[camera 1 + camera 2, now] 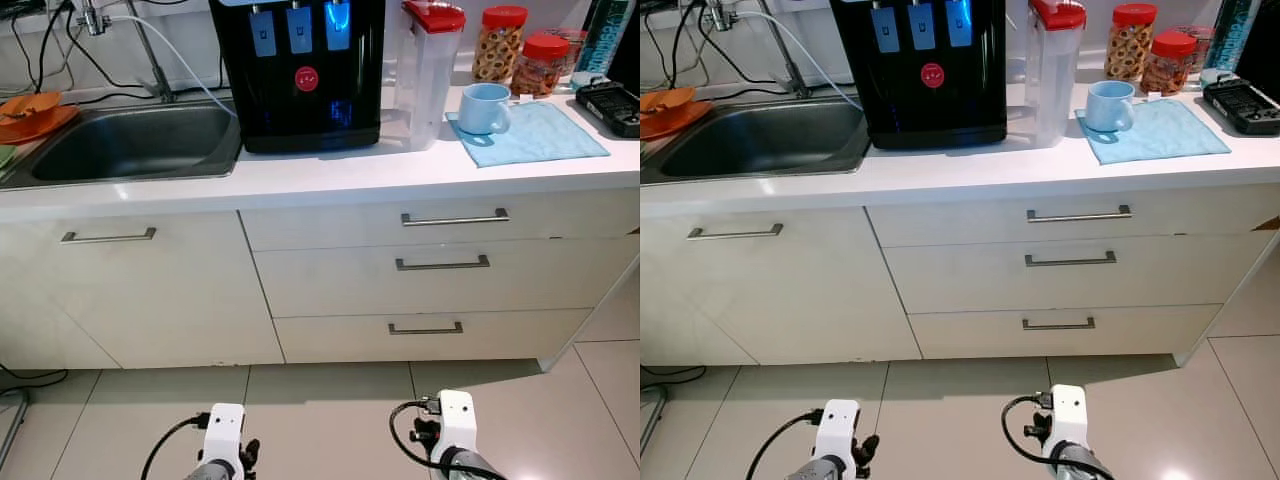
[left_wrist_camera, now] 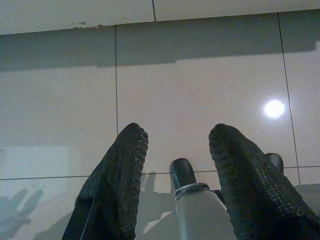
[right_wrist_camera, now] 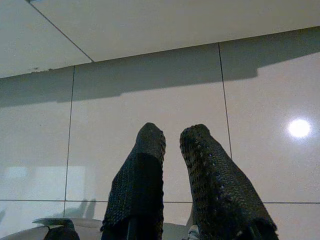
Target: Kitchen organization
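Note:
I face a white kitchen counter point(image 1: 330, 175). On it a light blue mug point(image 1: 483, 108) stands on a blue cloth point(image 1: 545, 135), beside a clear pitcher with a red lid point(image 1: 428, 70). Two red-lidded snack jars point(image 1: 498, 42) stand behind the cloth. Orange plates point(image 1: 30, 115) lie left of the steel sink point(image 1: 130, 140). Both arms hang low over the tiled floor, far below the counter. My left gripper point(image 2: 175, 132) is open and holds nothing. My right gripper point(image 3: 175, 131) has its fingers almost together, with nothing between them.
A black water dispenser point(image 1: 300, 70) stands between the sink and the pitcher. A black device point(image 1: 615, 105) sits at the counter's right end. Below are a cupboard door point(image 1: 130, 290) and three drawers point(image 1: 440, 264) with bar handles. Cables trail on the floor at left point(image 1: 25, 380).

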### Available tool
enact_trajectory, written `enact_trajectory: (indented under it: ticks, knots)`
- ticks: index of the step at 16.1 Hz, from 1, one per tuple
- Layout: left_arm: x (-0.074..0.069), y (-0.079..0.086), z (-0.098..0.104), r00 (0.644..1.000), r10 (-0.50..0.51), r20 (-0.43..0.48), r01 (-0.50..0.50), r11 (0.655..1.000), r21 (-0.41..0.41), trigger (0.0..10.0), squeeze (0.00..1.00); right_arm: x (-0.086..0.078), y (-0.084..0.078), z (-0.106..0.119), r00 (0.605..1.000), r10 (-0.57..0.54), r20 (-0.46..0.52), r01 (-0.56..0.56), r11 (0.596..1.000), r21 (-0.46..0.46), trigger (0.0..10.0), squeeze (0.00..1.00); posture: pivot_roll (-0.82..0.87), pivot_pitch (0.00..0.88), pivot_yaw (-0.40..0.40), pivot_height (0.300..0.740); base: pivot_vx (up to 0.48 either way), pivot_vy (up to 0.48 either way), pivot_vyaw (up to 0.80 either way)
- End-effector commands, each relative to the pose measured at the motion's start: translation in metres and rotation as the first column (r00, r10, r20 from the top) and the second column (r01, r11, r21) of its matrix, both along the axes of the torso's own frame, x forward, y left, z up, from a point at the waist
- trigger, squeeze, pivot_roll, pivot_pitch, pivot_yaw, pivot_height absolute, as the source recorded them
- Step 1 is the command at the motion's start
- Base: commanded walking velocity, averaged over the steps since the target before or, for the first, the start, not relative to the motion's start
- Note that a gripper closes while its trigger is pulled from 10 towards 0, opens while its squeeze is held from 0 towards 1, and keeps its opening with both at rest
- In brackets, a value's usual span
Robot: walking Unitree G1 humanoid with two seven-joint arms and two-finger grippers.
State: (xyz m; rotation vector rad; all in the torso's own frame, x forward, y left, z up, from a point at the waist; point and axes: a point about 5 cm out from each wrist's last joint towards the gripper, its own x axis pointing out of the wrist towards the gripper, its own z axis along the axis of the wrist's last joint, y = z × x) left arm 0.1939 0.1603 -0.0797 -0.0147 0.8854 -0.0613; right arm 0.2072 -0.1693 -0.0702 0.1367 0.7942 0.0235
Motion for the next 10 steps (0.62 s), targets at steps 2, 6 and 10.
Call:
enact_trajectory:
  ticks: [2, 6, 10]
  knots:
    - [-0.001, 0.005, 0.0, 1.0, 0.016, 0.001, -0.016, 1.0, 0.012, 10.0, 0.0, 0.003, 0.004, 0.001, 1.0, 0.013, -0.008, -0.013, 1.0, 0.005, 10.0, 0.0, 0.0, 0.0, 0.111, 0.74, 0.0, 0.0, 0.0]
    - [-0.001, 0.005, 0.0, 1.0, 0.016, 0.001, -0.016, 1.0, 0.012, 10.0, 0.0, 0.003, 0.004, 0.001, 1.0, 0.013, -0.008, -0.013, 1.0, 0.005, 10.0, 0.0, 0.0, 0.0, 0.111, 0.74, 0.0, 0.0, 0.0]
    - [0.008, 0.007, 0.005, 0.999, -0.028, 0.037, 0.026, 0.998, 0.053, 10.0, 0.0, 0.0, -0.007, 0.003, 0.998, -0.017, 0.06, 0.021, 0.998, -0.062, 10.0, 0.0, 0.03, 0.018, 0.103, 0.74, 0.0, 0.0, 0.0]
